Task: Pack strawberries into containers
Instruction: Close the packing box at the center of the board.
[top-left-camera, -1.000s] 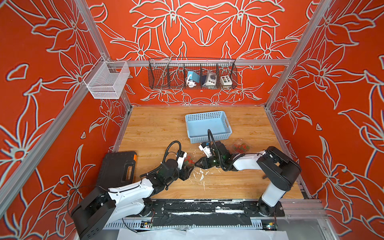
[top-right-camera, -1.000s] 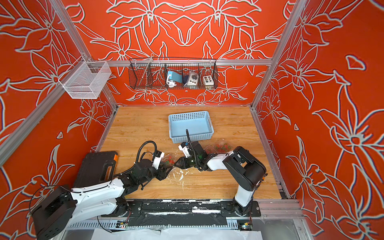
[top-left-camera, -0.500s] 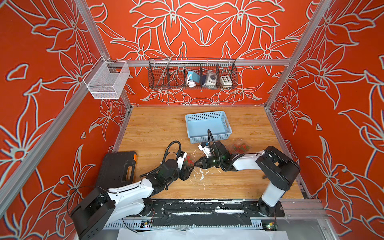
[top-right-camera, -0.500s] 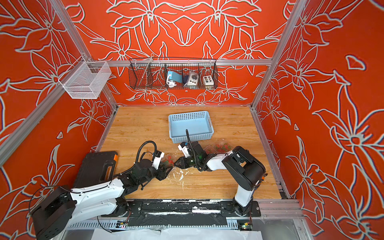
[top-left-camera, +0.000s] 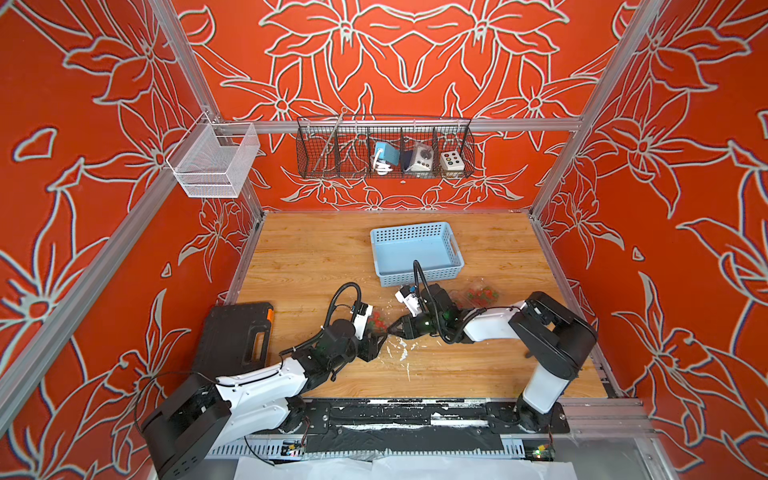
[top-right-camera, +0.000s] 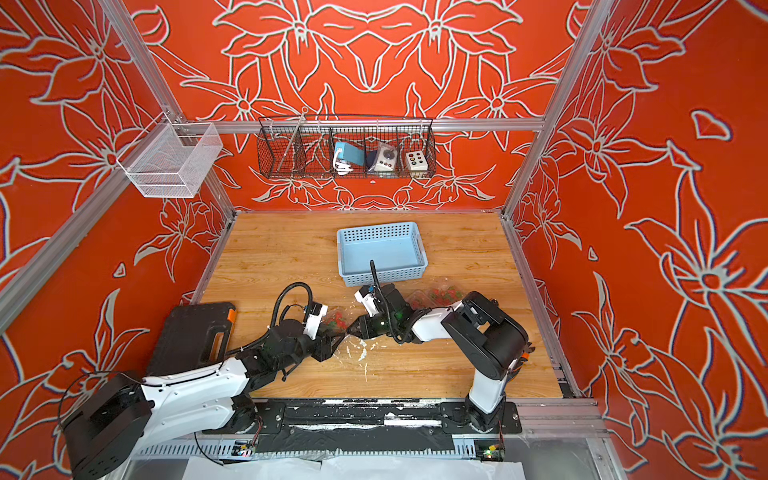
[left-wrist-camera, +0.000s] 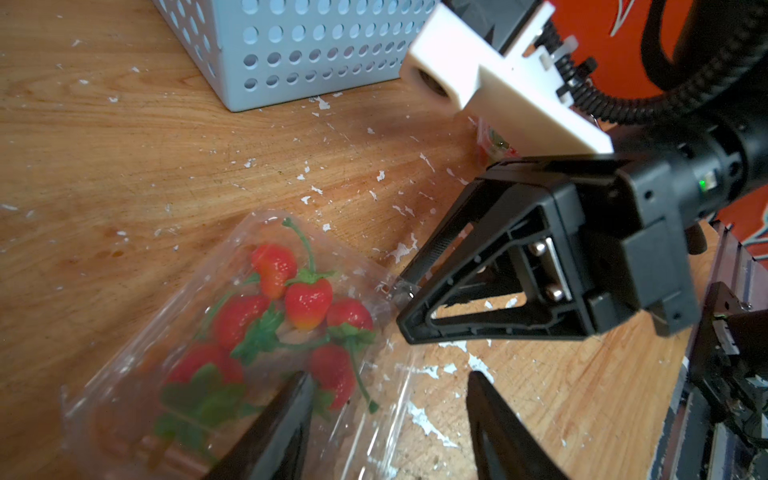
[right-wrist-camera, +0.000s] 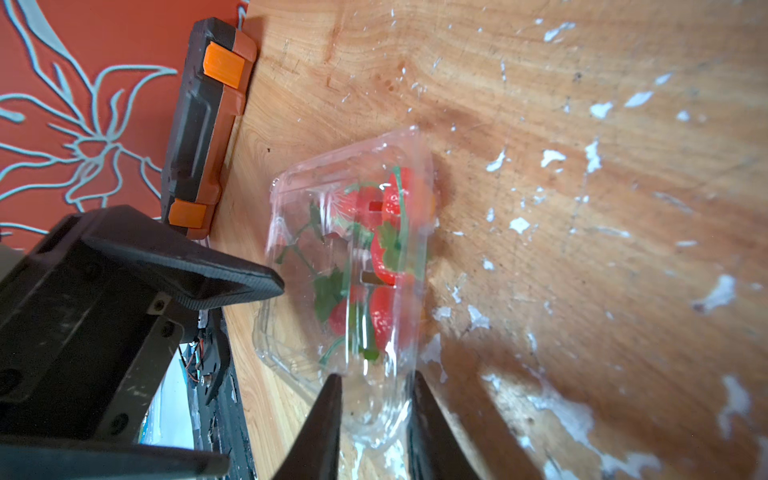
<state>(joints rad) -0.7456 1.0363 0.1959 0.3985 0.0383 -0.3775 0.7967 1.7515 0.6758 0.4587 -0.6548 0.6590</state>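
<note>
A clear container (left-wrist-camera: 124, 399) lies on the wooden table, with several red strawberries (left-wrist-camera: 309, 301) in it. Both top views show it between the two arms (top-left-camera: 377, 321) (top-right-camera: 336, 322). My left gripper (left-wrist-camera: 386, 378) is open: one finger lies over the container, the other stands over bare table beside it. My right gripper (right-wrist-camera: 375, 376) comes in from the opposite side, its jaws drawn in on the container's clear end rim (right-wrist-camera: 374, 415). In the left wrist view its tips (left-wrist-camera: 401, 305) sit at the container's corner tab. A second container of strawberries (top-left-camera: 482, 294) lies behind the right arm.
A light blue perforated basket (top-left-camera: 419, 274) (left-wrist-camera: 291, 50) stands just beyond the grippers. A black case with orange latches (top-left-camera: 237, 336) (right-wrist-camera: 199, 124) lies at the table's left edge. Wire baskets hang on the back and left walls. White flakes dot the wood near the grippers.
The right gripper's jaws have drawn closer together on the container's rim. Both arms and the container have stayed in place.
</note>
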